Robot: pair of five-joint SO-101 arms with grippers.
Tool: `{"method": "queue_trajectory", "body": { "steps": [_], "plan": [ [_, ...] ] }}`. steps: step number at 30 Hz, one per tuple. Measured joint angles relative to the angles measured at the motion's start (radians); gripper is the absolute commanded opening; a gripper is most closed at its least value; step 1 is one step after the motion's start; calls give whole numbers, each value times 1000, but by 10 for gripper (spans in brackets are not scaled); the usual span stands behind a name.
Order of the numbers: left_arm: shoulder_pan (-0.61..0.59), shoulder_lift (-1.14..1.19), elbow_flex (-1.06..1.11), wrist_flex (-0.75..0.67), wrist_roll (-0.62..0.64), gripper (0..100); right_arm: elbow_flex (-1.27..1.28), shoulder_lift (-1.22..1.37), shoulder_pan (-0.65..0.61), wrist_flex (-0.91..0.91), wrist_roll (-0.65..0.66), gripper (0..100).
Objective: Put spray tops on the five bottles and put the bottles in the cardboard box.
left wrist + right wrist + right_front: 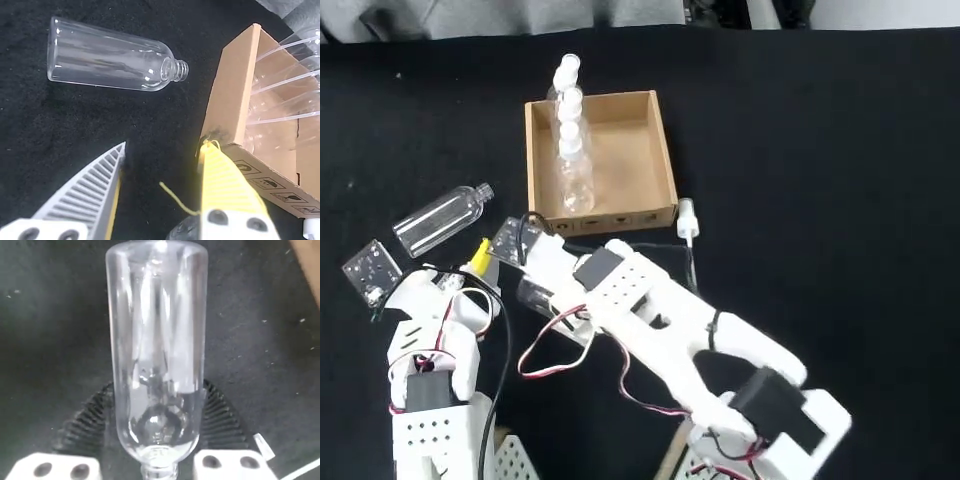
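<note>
Clear cylindrical bottle [157,335] sits pinched in my right gripper [157,412], my left gripper [164,146] spread beside the cardboard box [232,105].

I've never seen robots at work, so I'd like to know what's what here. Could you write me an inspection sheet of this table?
Surface: table covered in black cloth.
Job's things: the cardboard box holds a row of capped bottles. An uncapped bottle lies on the cloth left of the box. A loose spray top lies by the box's right front corner.
Clutter: nothing seen.
Claws: left claw is open over the cloth near a box corner. Right claw is shut on a clear held bottle.
Cables: red and white wires and a black cable run along the arms.
Surroundings: grey fabric at the far edge.
</note>
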Motion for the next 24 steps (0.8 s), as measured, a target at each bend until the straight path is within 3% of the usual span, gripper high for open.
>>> {"method": "queue_trajectory", "body": {
  "steps": [24],
  "plan": [
    [0,0,0,0,0,213,2,-66,0,37,0,99]
  ]
}}
